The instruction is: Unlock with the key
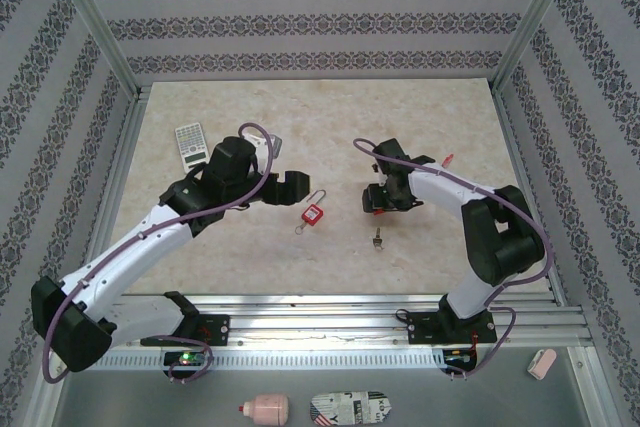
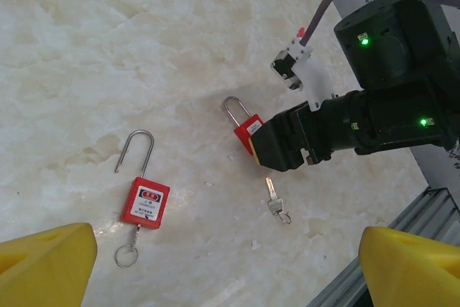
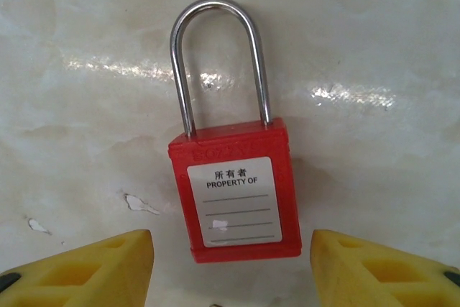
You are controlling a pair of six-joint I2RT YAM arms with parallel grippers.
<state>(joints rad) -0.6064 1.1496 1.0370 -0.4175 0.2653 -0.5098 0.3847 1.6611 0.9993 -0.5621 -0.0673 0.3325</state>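
While both pairs of jaws stand open, the right arm point(image 2: 374, 116) covers half one padlock point(image 2: 246, 133).

The left arm point(image 1: 130, 252) reaches forward and to the right from its base. Its wrist is bent so that the left gripper point(image 1: 295, 185) points right, with its yellow fingers point(image 2: 43, 260) spread wide apart. The right arm point(image 1: 490, 237) rises from its base, folds at the elbow and stretches left. The right gripper point(image 1: 375, 199) is angled downward, its yellow fingers point(image 3: 79, 271) parted.
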